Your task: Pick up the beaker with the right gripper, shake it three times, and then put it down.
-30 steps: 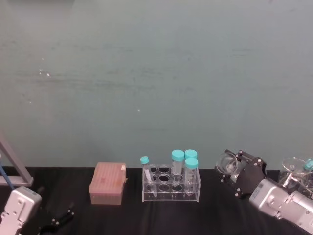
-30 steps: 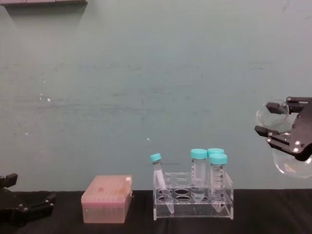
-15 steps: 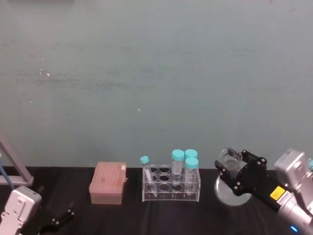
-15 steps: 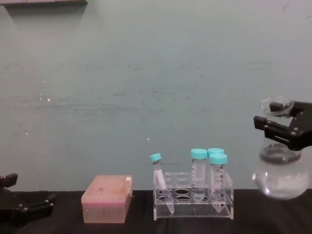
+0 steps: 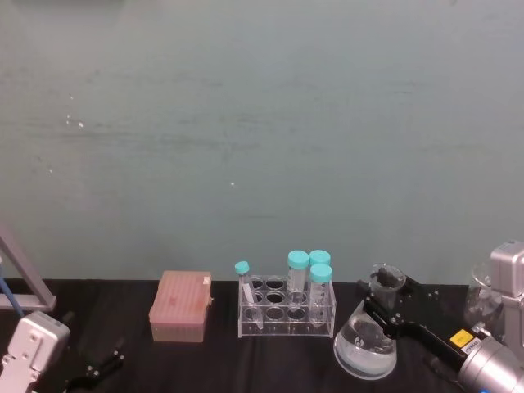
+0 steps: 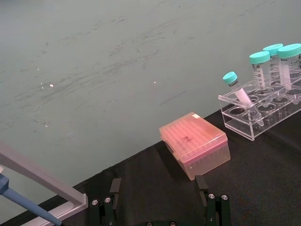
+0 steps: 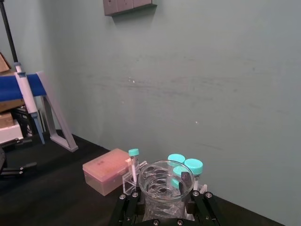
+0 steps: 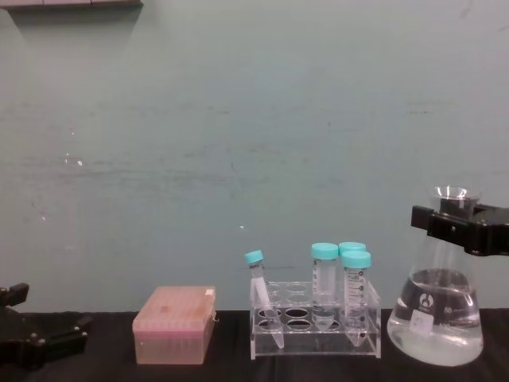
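Beaker [image 8: 435, 326] upright, right of tube rack [image 8: 316, 328] | right tool [image 8: 453, 225] clamped on its neck | left tool [image 6: 159, 190] parked low-left, jaws apart

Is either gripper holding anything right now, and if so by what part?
The right gripper holds the beaker by its narrow neck, just under the flared rim, jaws on either side. The left gripper, parked low at left, holds nothing.

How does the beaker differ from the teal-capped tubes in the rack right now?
The beaker is wide, conical and taller; the teal-capped tubes are slim cylinders. The beaker's flared rim is open, while each tube wears a cap. The right claw clamps the beaker's neck, whereas the tubes sit untouched in the rack, one leaning. Both are clear-walled.
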